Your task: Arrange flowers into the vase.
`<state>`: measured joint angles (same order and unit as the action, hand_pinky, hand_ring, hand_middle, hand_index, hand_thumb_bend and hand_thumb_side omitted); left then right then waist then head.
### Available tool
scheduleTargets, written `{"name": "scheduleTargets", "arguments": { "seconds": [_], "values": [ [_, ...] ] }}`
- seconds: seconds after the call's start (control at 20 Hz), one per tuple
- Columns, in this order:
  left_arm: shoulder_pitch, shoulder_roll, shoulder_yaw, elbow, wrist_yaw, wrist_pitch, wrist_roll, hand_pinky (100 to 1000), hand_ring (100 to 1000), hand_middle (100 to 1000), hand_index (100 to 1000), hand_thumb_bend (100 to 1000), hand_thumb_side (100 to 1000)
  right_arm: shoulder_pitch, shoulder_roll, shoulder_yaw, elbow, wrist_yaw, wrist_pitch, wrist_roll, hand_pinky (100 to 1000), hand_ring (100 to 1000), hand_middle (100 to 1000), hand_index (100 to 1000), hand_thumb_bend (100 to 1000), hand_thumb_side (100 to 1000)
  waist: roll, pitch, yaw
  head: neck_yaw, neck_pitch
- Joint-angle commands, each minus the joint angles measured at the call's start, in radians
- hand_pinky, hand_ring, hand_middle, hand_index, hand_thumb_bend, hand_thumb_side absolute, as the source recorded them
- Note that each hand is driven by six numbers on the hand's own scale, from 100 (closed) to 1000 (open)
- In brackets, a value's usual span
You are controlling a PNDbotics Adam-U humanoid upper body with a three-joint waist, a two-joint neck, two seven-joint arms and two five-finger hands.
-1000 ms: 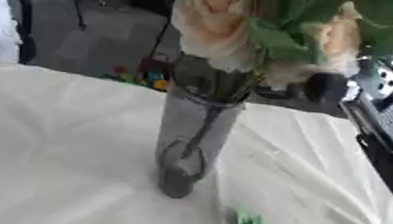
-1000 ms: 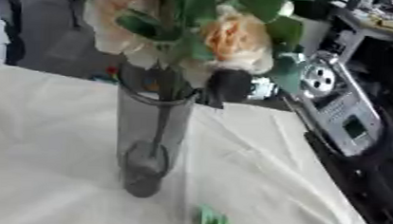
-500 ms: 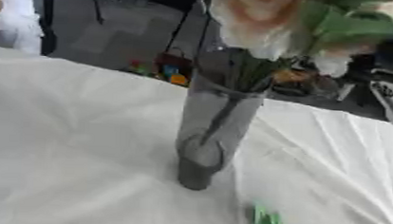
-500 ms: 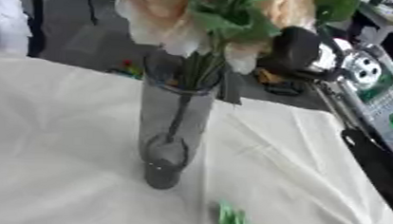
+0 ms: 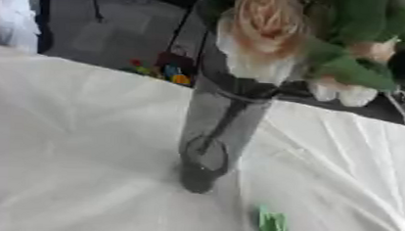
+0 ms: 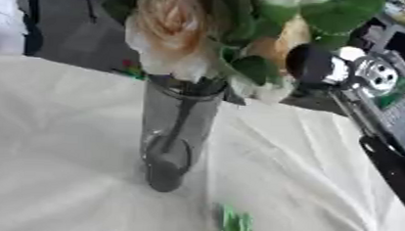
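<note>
- Flowers, peach and cream roses with green leaves (image 6: pixel 201 34), stand in a tall smoky glass vase (image 6: pixel 175 136) at frame centre on the white-clothed desk (image 6: pixel 59 145).
- Right hand (image 6: pixel 315 63), upper right beside the blooms; cannot tell its fingers' state.
- Small green scrap (image 6: pixel 235 224) lies at lower centre.

Right arm: enters from the right edge, black with silver joints. Right hand (image 6: pixel 315 63): just right of the vase (image 6: pixel 172 136) mouth; fingers' pose indiscernible.
</note>
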<state>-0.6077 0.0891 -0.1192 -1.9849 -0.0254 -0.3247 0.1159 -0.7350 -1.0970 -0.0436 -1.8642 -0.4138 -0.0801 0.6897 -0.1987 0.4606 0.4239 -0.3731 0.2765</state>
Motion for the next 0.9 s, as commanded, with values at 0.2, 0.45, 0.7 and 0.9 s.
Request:
{"name": "scheduleTargets", "arguments": {
  "seconds": [0.2,0.45,0.7,0.9],
  "values": [
    [-0.008,0.016,0.001,-0.015,-0.001,0.001,-0.003,722,797,872,934,100,1000,0.005,-0.049,-0.019,0.000,0.013,-0.013,-0.021,1000,1000,1000,1000,817,1000,0.013,-0.027,-0.004,-0.011,-0.008],
    [-0.007,0.015,0.000,-0.015,0.000,0.002,-0.005,722,798,872,935,100,1000,0.017,-0.053,-0.021,0.001,0.027,-0.019,-0.024,1000,1000,1000,1000,812,1000,0.014,-0.025,-0.009,-0.011,-0.011],
    [-0.008,0.014,-0.001,-0.015,0.001,0.002,-0.006,721,798,872,934,100,1000,0.021,-0.049,-0.019,0.004,0.001,-0.022,-0.027,1000,1000,1000,1000,817,1000,0.014,-0.023,-0.013,-0.012,-0.014],
    [-0.006,0.011,-0.003,-0.015,0.002,0.004,-0.009,720,801,873,935,100,1000,-0.009,-0.038,-0.012,0.006,-0.065,-0.011,-0.046,1000,1000,1000,1000,820,1000,0.014,-0.023,-0.010,-0.018,-0.016]
  ]
}}
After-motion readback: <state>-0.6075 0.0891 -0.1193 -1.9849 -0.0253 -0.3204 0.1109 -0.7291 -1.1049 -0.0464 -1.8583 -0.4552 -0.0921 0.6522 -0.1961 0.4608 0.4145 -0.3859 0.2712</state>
